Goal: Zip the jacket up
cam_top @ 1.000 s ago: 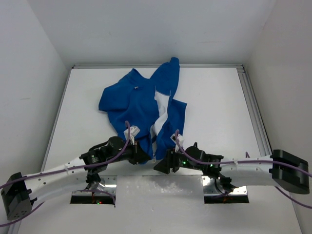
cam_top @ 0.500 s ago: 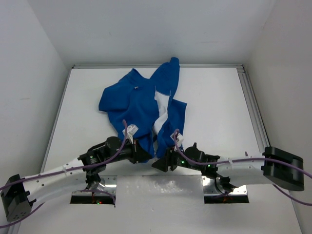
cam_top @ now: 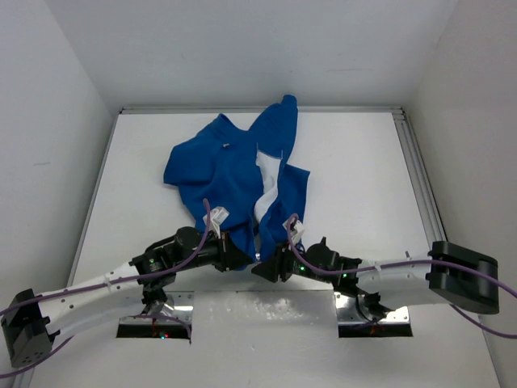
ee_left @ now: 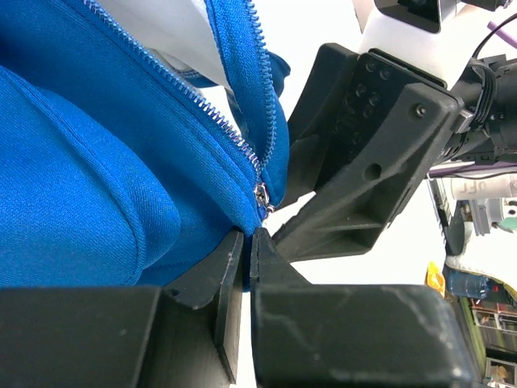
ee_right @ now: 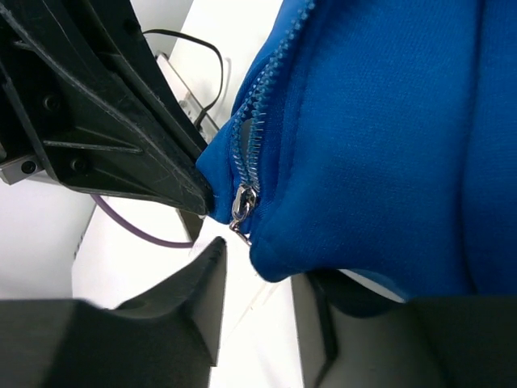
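The royal-blue jacket [cam_top: 226,174] lies open on the white table, collar far, hem near. Its pale zipper runs down to a slider [ee_left: 260,196] at the bottom hem, which also shows in the right wrist view [ee_right: 242,202]. My left gripper [cam_top: 245,257] is shut on the hem just below the slider, with blue cloth pinched between the jaws [ee_left: 246,246]. My right gripper [cam_top: 260,268] is open right beside it. Its fingers [ee_right: 190,303] straddle the hem corner and the hanging zipper pull [ee_right: 258,283] without closing on them. The right gripper's black finger [ee_left: 363,186] shows close in the left wrist view.
The white lining [cam_top: 266,190] shows where the jacket front gapes open. One sleeve [cam_top: 279,121] reaches the back wall. A metal rail [cam_top: 420,186] runs along the table's right edge. Two cutouts [cam_top: 157,323] sit by the arm bases.
The right arm has barely moved, keeping its open gripper beside the left gripper at the zipper's bottom end. The left gripper keeps its hold on the hem.
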Controlling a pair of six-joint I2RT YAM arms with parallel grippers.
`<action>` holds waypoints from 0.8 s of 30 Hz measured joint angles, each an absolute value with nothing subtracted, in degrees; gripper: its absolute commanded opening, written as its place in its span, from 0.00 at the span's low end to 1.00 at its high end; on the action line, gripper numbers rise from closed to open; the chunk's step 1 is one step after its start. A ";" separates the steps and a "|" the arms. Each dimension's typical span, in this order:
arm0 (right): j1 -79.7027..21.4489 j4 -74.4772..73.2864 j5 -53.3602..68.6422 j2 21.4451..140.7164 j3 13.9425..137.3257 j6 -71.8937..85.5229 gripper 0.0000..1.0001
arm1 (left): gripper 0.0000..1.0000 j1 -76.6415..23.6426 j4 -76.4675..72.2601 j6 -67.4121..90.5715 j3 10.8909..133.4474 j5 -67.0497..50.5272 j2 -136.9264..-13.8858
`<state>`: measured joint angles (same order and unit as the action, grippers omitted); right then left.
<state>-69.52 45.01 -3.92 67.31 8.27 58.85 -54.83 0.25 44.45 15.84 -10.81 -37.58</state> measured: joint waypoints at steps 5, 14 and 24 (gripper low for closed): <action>-69.52 44.95 -4.10 67.13 8.27 58.92 0.22 | 0.00 -54.83 0.25 44.47 15.81 -10.79 -37.56; -69.58 43.83 -4.73 63.33 7.88 60.12 0.00 | 0.00 -54.83 -0.16 44.99 15.09 -10.66 -37.08; -69.58 32.47 -3.11 60.69 12.38 64.88 0.00 | 0.00 -54.96 0.67 43.79 14.92 -9.61 -37.89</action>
